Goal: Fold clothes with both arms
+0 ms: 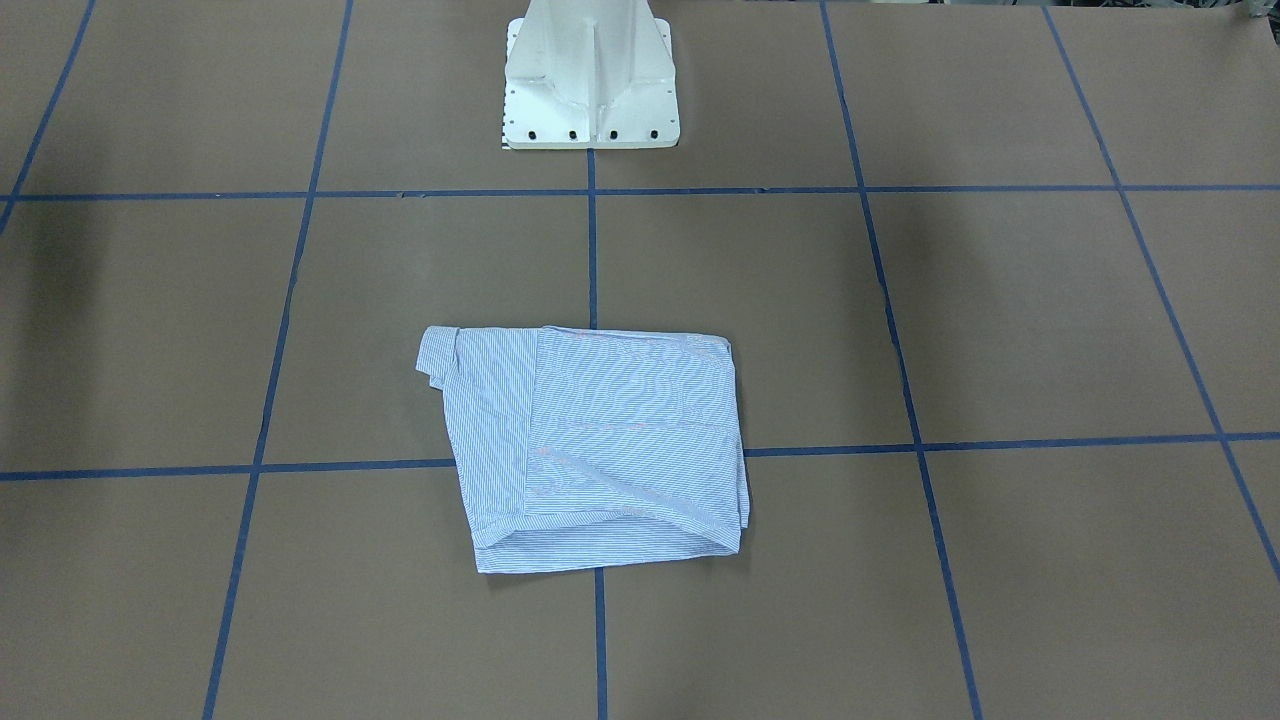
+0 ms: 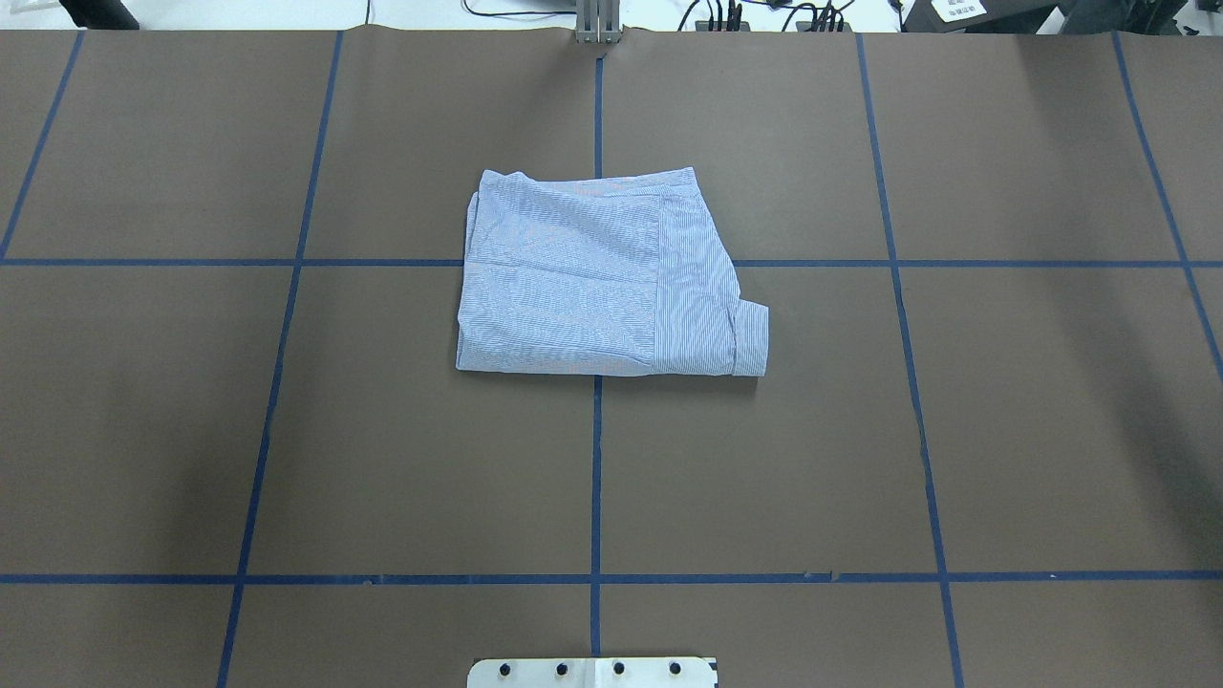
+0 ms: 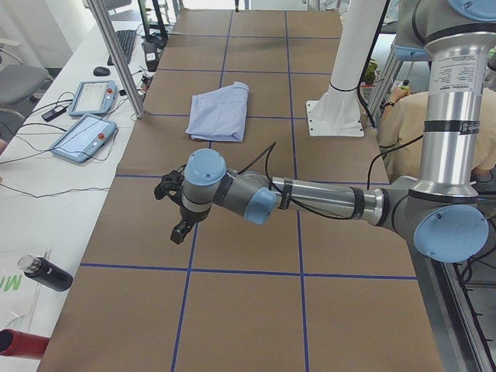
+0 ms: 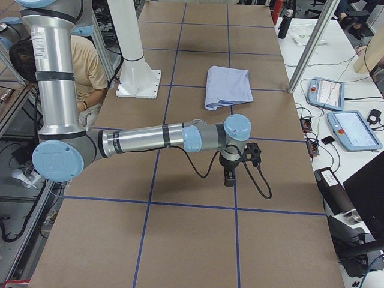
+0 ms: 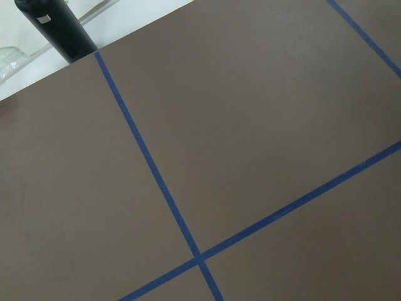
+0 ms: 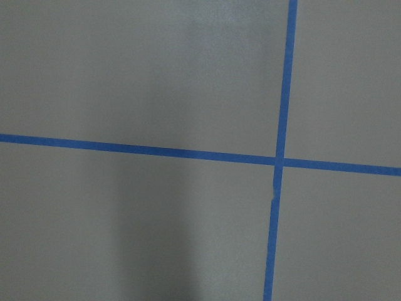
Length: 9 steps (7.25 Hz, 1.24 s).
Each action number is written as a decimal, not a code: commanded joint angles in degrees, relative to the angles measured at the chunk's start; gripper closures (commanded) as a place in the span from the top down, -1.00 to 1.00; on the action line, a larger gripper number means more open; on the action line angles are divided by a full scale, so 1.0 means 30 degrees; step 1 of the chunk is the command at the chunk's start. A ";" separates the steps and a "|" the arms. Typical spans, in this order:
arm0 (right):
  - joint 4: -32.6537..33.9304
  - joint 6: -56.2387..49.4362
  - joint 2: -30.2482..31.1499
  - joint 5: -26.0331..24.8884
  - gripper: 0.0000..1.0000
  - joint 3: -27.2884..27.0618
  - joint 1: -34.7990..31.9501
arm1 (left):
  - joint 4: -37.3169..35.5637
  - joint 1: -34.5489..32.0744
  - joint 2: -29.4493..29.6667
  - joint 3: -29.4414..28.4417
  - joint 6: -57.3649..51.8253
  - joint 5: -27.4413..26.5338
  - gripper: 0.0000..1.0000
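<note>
Toward 12 o'clock on the brown paper counter (image 2: 287, 430) lies the folded blue-and-white striped shirt (image 2: 573, 287), the black left tool (image 3: 180, 230) and right tool (image 4: 228, 177) hovering well apart from it, their opening impossible to tell, and another tug could catch its 4 o'clock cuff (image 2: 751, 339) and spill the folds.

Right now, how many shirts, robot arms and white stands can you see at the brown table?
Shirts: 1, the folded striped shirt.
Robot arms: 2, the left arm and the right arm.
White stands: 1, the white stand.
Total: 4.
</note>
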<state>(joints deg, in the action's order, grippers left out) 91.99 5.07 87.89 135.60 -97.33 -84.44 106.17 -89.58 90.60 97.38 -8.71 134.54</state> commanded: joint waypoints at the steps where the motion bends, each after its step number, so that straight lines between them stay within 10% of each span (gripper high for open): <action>1: 0.0128 0.0098 0.0818 0.0884 1.00 -0.0808 -0.0997 | -0.1722 -0.0024 -0.0254 0.1050 -0.0055 0.0035 0.98; 9: -0.0135 -0.0077 0.1609 0.1119 1.00 -0.0926 -0.0829 | -0.2283 -0.0024 -0.0844 0.2516 0.0121 0.0066 0.99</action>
<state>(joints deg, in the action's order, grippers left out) 91.77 4.96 92.60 138.56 -99.71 -86.99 99.42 -89.65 87.81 104.04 -8.40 135.02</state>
